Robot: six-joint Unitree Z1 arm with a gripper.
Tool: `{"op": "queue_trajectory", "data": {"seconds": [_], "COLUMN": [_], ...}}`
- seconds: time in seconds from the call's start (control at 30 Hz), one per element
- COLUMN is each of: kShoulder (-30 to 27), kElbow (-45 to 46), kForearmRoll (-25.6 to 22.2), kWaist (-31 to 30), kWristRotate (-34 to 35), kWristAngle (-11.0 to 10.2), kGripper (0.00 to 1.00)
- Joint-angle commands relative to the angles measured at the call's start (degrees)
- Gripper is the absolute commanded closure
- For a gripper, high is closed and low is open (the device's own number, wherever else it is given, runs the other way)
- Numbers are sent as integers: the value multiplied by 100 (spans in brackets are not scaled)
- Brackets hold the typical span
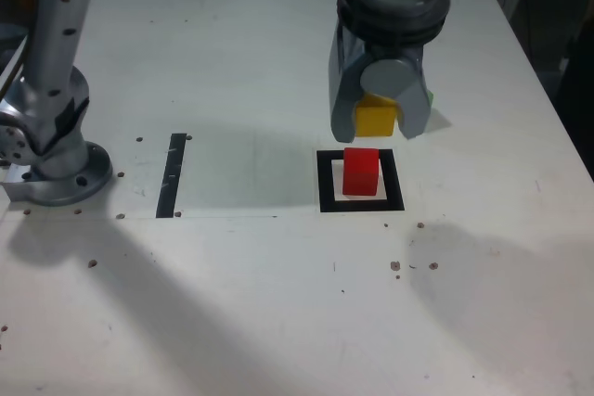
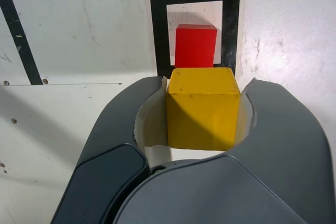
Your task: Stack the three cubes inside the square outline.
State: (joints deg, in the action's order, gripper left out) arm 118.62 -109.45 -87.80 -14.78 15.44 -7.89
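Gripper point(image 1: 378, 118) clamped on yellow cube point(image 1: 375, 119), carried clear above table point(image 1: 232, 303). Red cube point(image 1: 360, 172) sits inside square outline point(image 1: 327, 183) as base. Yellow held just behind it, likely second tier. Green cube mostly hidden behind gripper.

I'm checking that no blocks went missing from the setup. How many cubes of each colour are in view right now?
Red cube, inside the square outline: 1
Yellow cube, held in the pincer: 1
Green cube, mostly hidden behind the gripper: 1
Total cubes in view: 3
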Motion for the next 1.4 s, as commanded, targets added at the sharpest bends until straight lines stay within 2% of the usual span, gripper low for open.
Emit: {"op": "queue_trajectory", "data": {"seconds": [0.0, 0.43, 0.77, 1.1, 1.37], "kShoulder": [-3, 33, 135, 147, 106], "kElbow": [83, 868, 1043, 1344, 1356], "kForearmRoll": [69, 770, 991, 1279, 1275], "kWaist": [8, 231, 262, 292, 338], "kWristRotate": [11, -19, -60, -245, -393], "kWristAngle": [22, 234, 308, 335, 212], "kGripper": [71, 71, 71, 71, 70]}}
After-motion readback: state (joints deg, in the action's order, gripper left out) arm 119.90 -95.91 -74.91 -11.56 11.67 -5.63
